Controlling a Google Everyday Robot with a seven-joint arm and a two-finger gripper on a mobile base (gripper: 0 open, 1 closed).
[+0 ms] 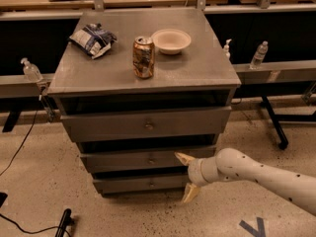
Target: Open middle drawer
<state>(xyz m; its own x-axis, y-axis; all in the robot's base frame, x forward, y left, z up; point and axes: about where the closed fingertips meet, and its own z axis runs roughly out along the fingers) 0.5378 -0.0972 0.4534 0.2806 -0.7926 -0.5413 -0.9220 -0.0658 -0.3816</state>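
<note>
Your gripper [187, 177] hangs wide open, holding nothing, near the right half of the middle drawer [123, 161]; the knob [151, 160] sits just left of it.

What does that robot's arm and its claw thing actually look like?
The arm is a smooth, rounded cream-white tube speckled with small dark dots, with a ringed joint near the end. Its gripper, at the right end of the middle drawer, has two pale yellowish, pointed fingers. No cables or sleeves show.
</note>
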